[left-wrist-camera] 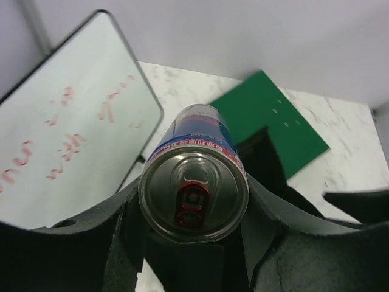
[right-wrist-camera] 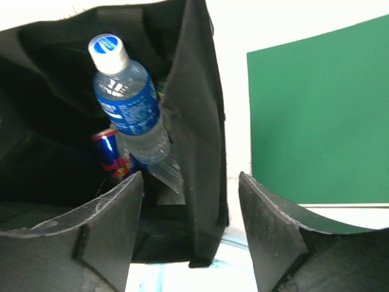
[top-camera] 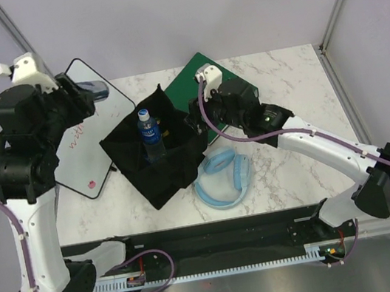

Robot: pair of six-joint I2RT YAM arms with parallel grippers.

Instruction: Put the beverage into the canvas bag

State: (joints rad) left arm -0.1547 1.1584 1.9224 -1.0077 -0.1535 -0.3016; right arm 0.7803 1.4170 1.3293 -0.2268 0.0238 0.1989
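My left gripper (top-camera: 98,92) is shut on a blue and silver beverage can (top-camera: 94,89), held in the air above the whiteboard, left of the bag. In the left wrist view the can (left-wrist-camera: 200,131) sits between my fingers (left-wrist-camera: 129,213), its pull-tab top facing the camera. The black canvas bag (top-camera: 162,170) stands open mid-table. A blue water bottle (top-camera: 150,135) stands upright in it. The right wrist view shows the bottle (right-wrist-camera: 127,103) and a second can (right-wrist-camera: 114,157) inside. My right gripper (top-camera: 195,120) is open, its jaws astride the bag's right wall (right-wrist-camera: 200,109).
A whiteboard (top-camera: 91,129) with red writing lies left of the bag. A green binder (top-camera: 225,77) lies behind and to the right of the bag. Light blue headphones (top-camera: 223,179) lie near the bag's front right corner. Frame posts stand at the back corners.
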